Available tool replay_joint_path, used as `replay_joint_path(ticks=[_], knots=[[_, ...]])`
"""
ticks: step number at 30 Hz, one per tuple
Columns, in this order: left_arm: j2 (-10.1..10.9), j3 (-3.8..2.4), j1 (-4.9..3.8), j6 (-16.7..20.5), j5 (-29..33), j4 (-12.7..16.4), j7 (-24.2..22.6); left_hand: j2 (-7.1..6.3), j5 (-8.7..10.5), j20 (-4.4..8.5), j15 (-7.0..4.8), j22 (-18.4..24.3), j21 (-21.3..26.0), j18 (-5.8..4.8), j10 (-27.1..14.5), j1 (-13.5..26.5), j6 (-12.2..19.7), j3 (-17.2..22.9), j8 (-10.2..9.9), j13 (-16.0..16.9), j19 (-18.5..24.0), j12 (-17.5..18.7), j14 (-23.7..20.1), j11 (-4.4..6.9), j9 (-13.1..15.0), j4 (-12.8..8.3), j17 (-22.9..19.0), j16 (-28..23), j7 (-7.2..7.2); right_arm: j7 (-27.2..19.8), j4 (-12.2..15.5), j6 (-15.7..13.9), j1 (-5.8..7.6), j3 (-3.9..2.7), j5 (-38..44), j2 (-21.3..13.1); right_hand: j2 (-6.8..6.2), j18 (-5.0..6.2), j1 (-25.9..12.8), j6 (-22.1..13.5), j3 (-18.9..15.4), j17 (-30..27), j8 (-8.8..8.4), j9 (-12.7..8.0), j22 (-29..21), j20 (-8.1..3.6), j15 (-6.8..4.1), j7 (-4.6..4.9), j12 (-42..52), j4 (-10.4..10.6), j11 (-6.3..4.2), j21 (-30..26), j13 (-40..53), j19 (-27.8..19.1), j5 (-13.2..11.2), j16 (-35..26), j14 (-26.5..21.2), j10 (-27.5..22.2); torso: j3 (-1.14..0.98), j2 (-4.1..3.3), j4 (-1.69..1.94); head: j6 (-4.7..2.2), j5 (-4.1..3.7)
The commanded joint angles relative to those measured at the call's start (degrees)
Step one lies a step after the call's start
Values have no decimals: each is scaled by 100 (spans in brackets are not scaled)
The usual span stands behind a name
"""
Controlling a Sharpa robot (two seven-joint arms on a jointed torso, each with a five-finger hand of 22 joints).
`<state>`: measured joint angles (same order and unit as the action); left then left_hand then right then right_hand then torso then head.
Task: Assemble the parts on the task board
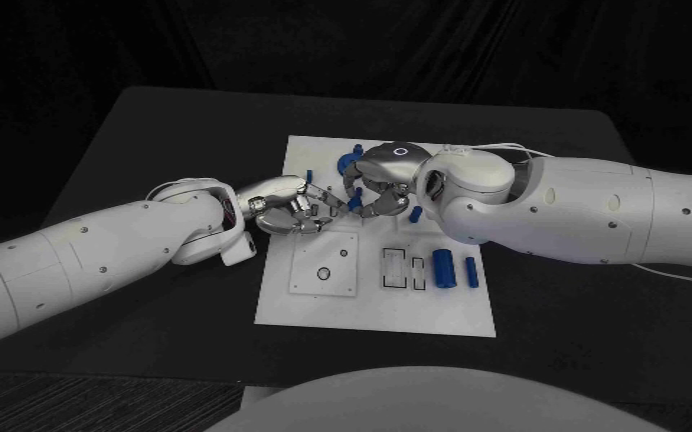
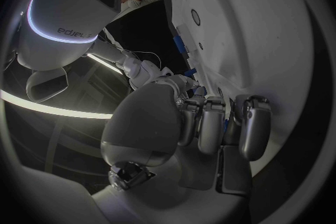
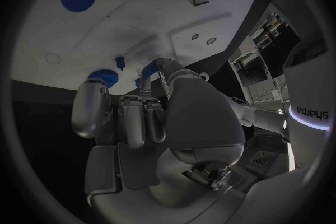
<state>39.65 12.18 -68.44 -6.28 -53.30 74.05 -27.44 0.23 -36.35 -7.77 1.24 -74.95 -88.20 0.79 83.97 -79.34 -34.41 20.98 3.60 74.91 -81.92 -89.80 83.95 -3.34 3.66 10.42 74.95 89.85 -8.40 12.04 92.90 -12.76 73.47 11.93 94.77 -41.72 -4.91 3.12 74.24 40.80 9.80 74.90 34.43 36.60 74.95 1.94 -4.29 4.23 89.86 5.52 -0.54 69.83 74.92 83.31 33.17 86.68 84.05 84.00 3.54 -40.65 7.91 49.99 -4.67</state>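
The scene is dim overall, with a black backdrop that swallows all detail behind the table point(image 1: 144, 132). Light falls from above onto the white task board point(image 1: 433, 312), the brightest surface, while the two white arms beside it show soft highlights along their upper curves. A soft shadow lies on the board under the hands where they meet near its far half. The overhead picture is slightly soft and grainy. Both wrist pictures are fisheye circles, darkening to black at the rim, with the board's straight edges bent into arcs and its surface dim and grey.
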Motion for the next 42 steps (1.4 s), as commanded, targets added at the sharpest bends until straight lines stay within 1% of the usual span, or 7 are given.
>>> replay_joint_path(ticks=[1,6,11,26,34,37,42], knots=[[-24,-2,15,-78,13,-4,9,45,25,-7,39,-947,38,103,603,9,33,42,-6,1509,57,-20,605,-53,-3,6,1505,15,-4,-31,43,-138,-3,-5,35,7,-12,112,21,-40,48,1045,-14,5,943,-5,-8,14,14,-1,-18,-34,1508,-29,0,-25,486,600,1,0,4,1,1],[-32,-2,17,-88,13,-21,18,34,32,-11,45,-939,43,106,603,15,81,41,-17,1509,72,-20,605,-57,-10,3,1505,15,-7,-23,95,-130,-3,-5,35,7,-13,114,23,-45,55,1023,-16,6,939,-3,-6,17,14,-4,-14,-48,1508,-35,-1,-42,480,600,0,1,1,1,7],[-32,-2,18,-97,13,-27,23,31,36,-16,50,-921,53,112,603,21,140,44,-31,1509,104,-20,605,-60,-18,1,1505,15,-6,-16,124,-99,-3,-5,35,20,-16,116,22,-48,59,1017,-18,7,935,-2,-2,20,14,-6,-9,-60,1508,-39,-9,-47,478,600,2,1,6,1,2],[-15,-2,19,-148,13,-21,62,35,40,-21,55,-877,75,127,603,27,103,53,-25,1509,178,-20,605,-62,-13,1,1505,15,-5,7,87,5,-3,-5,35,46,-14,121,23,-53,84,1001,-18,15,927,9,13,32,14,-19,9,-92,1508,-51,-74,-61,473,600,2,2,3,1,27],[43,-2,19,-129,13,5,85,35,42,-23,57,-854,87,135,603,31,74,57,-18,1509,219,-20,605,-63,-9,0,1505,15,-5,0,58,-3,-3,-5,35,43,-13,124,24,-54,91,990,-19,17,922,12,16,34,14,-22,12,-110,1508,-58,-91,-70,470,600,7,0,8,1,37],[87,-2,19,-95,13,32,88,30,44,-27,60,-824,104,145,603,38,20,61,-4,1509,271,-20,605,-67,-1,-1,1505,15,-11,-8,46,-25,-3,-5,35,42,-13,124,24,-54,91,990,-19,17,922,12,16,34,14,-22,12,-110,1508,-58,-91,-70,470,600,6,1,7,1,39],[167,-2,19,-39,13,75,89,30,44,-27,60,-824,104,145,603,38,20,61,-4,1509,271,-20,605,-67,-1,-1,1505,15,-11,-24,9,-18,-3,-5,35,42,-15,124,23,-57,93,993,-20,17,921,14,18,37,14,-24,13,-112,1508,-58,-104,-68,471,600,5,5,8,1,35]])
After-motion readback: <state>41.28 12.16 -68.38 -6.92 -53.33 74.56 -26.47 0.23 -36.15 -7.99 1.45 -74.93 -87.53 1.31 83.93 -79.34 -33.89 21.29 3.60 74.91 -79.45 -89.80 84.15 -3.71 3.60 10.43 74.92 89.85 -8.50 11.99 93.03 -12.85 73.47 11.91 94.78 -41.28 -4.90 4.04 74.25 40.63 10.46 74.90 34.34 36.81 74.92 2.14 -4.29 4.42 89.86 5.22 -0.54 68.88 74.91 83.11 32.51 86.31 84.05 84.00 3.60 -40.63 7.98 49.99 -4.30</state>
